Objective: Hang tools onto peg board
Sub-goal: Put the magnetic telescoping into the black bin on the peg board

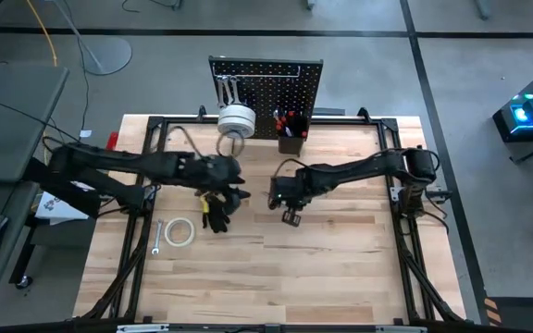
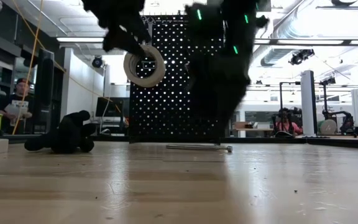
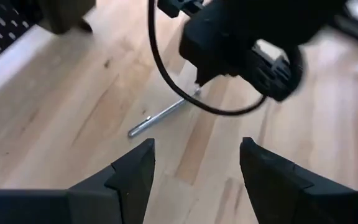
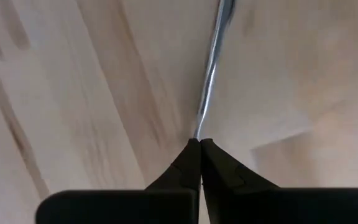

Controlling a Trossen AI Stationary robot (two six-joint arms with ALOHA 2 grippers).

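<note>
The black peg board (image 1: 285, 88) stands at the table's far edge. It carries silver wrenches (image 1: 228, 91), a white tape roll (image 1: 237, 118) on a hook and a small bin (image 1: 291, 139) of screwdrivers. My left gripper (image 3: 194, 162) hovers open over the table in front of the board (image 1: 239, 178), with nothing between its fingers. My right gripper (image 4: 199, 142) is shut and points down at mid-table (image 1: 291, 216). Its tips are at one end of a slim silver tool (image 3: 163, 115), which lies flat on the wood (image 2: 197, 147). My right gripper has its shut fingertips (image 4: 191, 152) right at the near end of the silver tool's shaft (image 4: 199, 124), coming from above. The shaft runs away from the tips along the tabletop. Whether the tips pinch that end or only stand over it, I cannot tell.
A black glove lies on the table below my left gripper. A second white tape roll (image 1: 179, 231) and a wrench (image 1: 155, 237) lie near the left front. Bare wood stretches across the table's near half. People sit in the room beyond (image 2: 17, 102).
</note>
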